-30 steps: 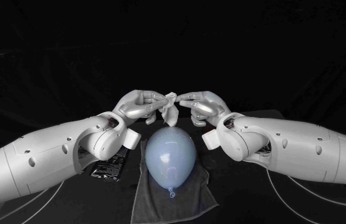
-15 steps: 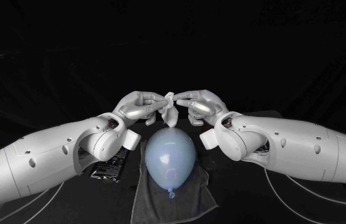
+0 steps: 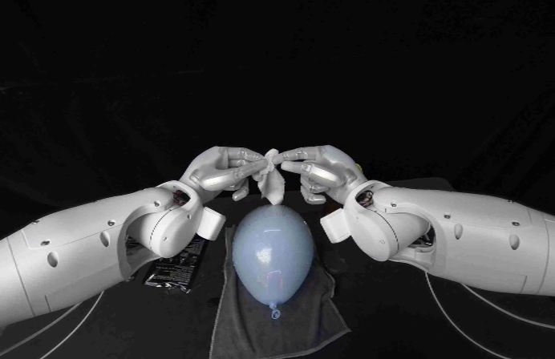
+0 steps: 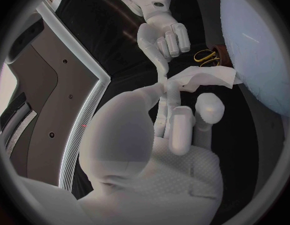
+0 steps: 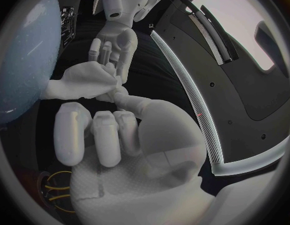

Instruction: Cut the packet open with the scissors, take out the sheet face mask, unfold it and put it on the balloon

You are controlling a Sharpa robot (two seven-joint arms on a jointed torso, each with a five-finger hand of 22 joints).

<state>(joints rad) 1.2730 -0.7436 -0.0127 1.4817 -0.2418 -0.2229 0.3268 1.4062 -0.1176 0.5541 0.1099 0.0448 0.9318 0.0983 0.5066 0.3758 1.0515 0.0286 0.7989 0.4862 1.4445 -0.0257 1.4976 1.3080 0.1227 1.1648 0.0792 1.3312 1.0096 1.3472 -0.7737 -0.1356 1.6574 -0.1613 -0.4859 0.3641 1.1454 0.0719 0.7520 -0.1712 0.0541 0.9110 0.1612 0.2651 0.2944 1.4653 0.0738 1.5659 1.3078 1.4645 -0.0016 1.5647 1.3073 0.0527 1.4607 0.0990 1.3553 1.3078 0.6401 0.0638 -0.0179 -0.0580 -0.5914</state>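
Above the 12 o'clock end of the balloon (image 3: pixel 274 251), the sheet face mask (image 3: pixel 273 181) hangs between the left robot hand (image 3: pixel 225 169) and the right robot hand (image 3: pixel 321 169), its top pinched where their fingertips meet. It is a small, crumpled white wad, folded up. Both robot hands face each other, the left one gripping the mask and the right one touching it with a fingertip, their other fingers curled. The balloon lies on a grey towel (image 3: pixel 283 323). The packet (image 3: pixel 176 269) lies at its 9 o'clock on the worktop (image 3: pixel 382 319).

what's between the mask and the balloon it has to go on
Nothing visible. The folded sheet mask hangs pinched at its top by the left robot hand, with a fingertip of the right robot hand touching it, just over the balloon.
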